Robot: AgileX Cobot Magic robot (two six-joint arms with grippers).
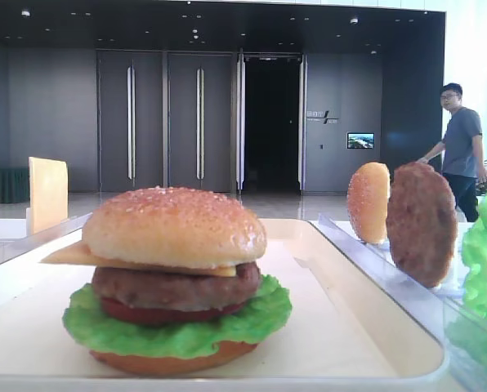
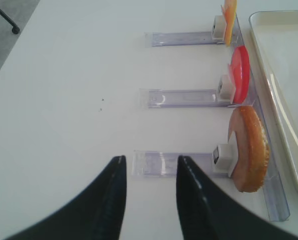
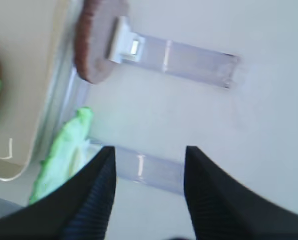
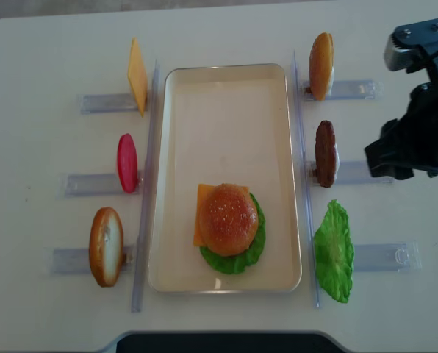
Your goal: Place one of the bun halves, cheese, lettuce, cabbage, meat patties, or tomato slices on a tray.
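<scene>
On the cream tray [image 4: 278,147] sits a stacked burger. Its sesame top bun [image 4: 228,217] lies over cheese [image 1: 72,255], a patty [image 1: 174,286], a tomato slice [image 1: 158,314] and lettuce [image 4: 237,261]. Right of the tray, a bun half [image 4: 321,65], a meat patty [image 4: 325,153] and a lettuce leaf [image 4: 334,250] stand in racks. To the left are cheese [image 4: 137,76], a tomato slice [image 4: 126,162] and a bun half [image 4: 106,246]. My right gripper [image 3: 150,150] is open and empty above the table beside the lettuce [image 3: 64,155]. My left gripper [image 2: 150,159] is open and empty, left of the bun [image 2: 249,150].
Clear plastic racks [image 4: 366,90] stick out from both long sides of the tray, and long clear rails [image 4: 301,184] run along its edges. My right arm [image 4: 414,140] hangs over the table's right side. A person [image 1: 460,151] stands in the background.
</scene>
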